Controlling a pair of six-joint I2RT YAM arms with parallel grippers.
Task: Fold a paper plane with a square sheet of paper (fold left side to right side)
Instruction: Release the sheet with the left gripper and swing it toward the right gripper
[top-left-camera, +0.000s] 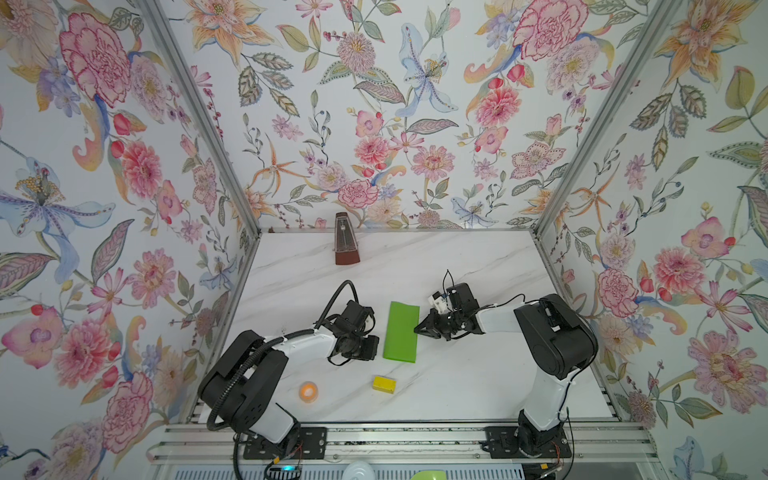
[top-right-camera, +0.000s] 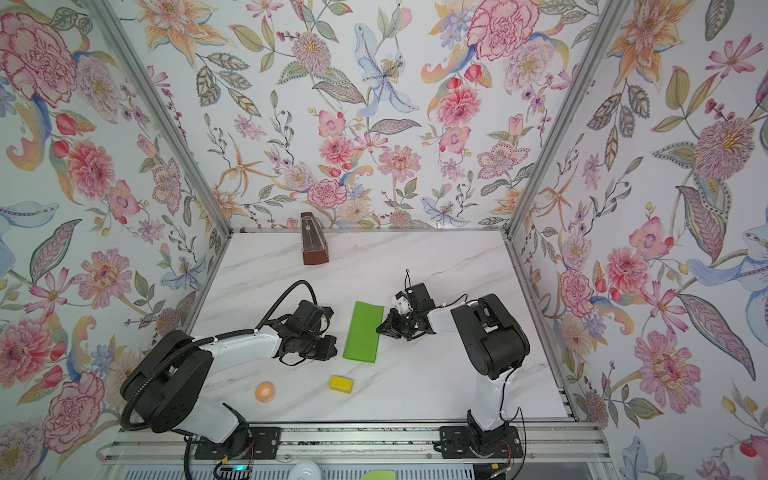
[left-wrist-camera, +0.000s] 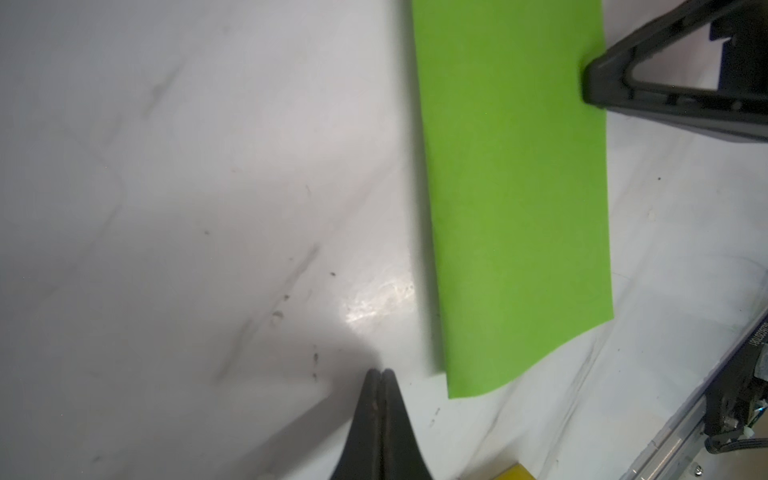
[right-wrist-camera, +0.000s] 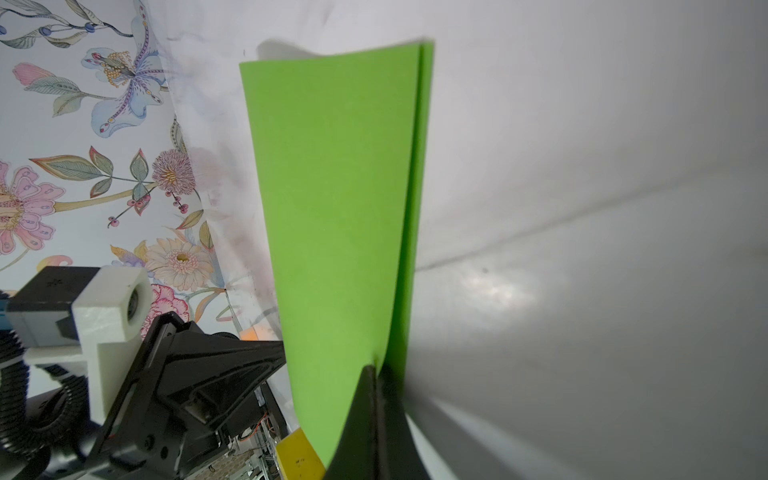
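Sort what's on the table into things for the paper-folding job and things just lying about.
Job: square sheet of paper, already folded double; right tool at its edge.
Lying about: yellow block; orange round object; brown metronome.

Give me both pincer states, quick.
Left pincer: closed, empty, beside the square sheet of paper.
Right pincer: closed at its edge; grip cannot be told.

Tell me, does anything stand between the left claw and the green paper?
Nothing visible does. The left claw, shut, is beside the green paper, with only bare table between them. The yellow block lies nearer the front, off that line; the right claw is at the paper's opposite edge.
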